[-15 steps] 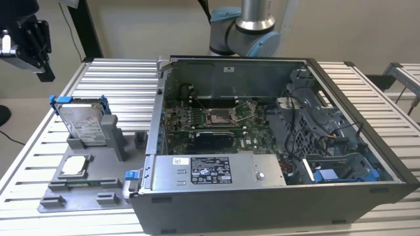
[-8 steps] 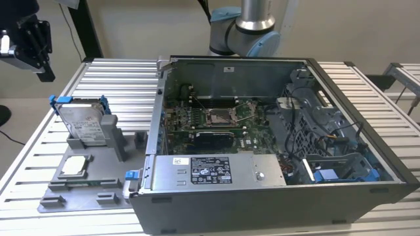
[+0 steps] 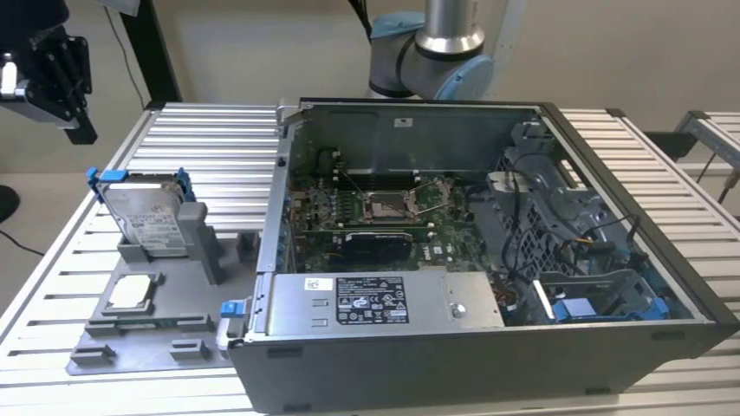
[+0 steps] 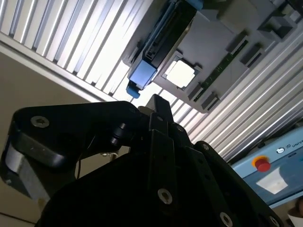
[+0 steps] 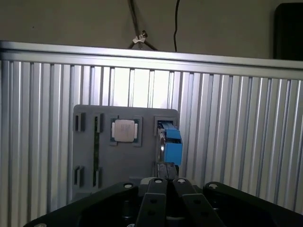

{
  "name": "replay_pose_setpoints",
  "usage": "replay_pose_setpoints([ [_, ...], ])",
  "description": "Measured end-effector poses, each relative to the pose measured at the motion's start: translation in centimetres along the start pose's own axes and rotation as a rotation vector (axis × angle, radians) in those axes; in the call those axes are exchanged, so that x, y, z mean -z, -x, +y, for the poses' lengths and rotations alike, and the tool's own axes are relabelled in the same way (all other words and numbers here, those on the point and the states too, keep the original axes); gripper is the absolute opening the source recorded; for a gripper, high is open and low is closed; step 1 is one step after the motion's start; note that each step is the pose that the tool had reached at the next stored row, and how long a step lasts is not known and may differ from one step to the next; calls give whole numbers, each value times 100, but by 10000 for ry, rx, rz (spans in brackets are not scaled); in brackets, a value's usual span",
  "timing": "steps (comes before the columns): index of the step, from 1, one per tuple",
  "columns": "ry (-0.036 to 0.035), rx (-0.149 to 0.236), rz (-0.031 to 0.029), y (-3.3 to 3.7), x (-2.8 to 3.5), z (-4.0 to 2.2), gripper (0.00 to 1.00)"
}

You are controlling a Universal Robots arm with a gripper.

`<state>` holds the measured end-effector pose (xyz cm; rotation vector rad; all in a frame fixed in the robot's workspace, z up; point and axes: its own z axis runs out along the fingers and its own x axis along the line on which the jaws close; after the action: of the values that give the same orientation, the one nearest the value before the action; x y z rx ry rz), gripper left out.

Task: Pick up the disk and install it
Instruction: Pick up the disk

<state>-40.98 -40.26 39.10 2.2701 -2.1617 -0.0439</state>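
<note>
As for the gripper (image 5: 166,179): hangs in the air over the table's (image 3: 208,130) edge, at the exterior view's far left. Looks closed, with fingers (image 5: 152,203) brought tip to tip in both wrist views. Grips nothing and touches nothing. Points down toward the holder (image 3: 145,345), well apart from it.

As for the disk (image 3: 151,217): stands on edge in a slot at the back of that grey holder, label side turned toward the exterior camera. Wears a blue bracket (image 3: 99,176) round its rim. Shows edge-on in the first wrist view (image 5: 163,142), straight beyond the fingertips, blue end nearest. Not yet lifted, not yet in the case.

As for the chip (image 3: 131,293): lies flat in a square recess of the holder, near the disk but not touching. Sits just beside the disk's slot in the first wrist view (image 5: 125,130).

As for the case (image 3: 463,355): rests lid-off on the table, just beside the holder on the exterior view's right. Holds a green board (image 3: 347,212) on its floor, a grey box (image 3: 463,303) with a black label along the near wall, plus cables and blue plastic parts (image 3: 590,308) in the near corner on the exterior view's right.

As for the arm's base (image 3: 445,43): rises behind the case.
</note>
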Motion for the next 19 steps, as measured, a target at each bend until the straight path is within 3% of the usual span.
replay_pose_setpoints([
  [4,0,-4,0,0,0,0,0],
  [5,0,-5,0,0,0,0,100],
  [19,-1,-20,-1,0,-4,0,100],
])
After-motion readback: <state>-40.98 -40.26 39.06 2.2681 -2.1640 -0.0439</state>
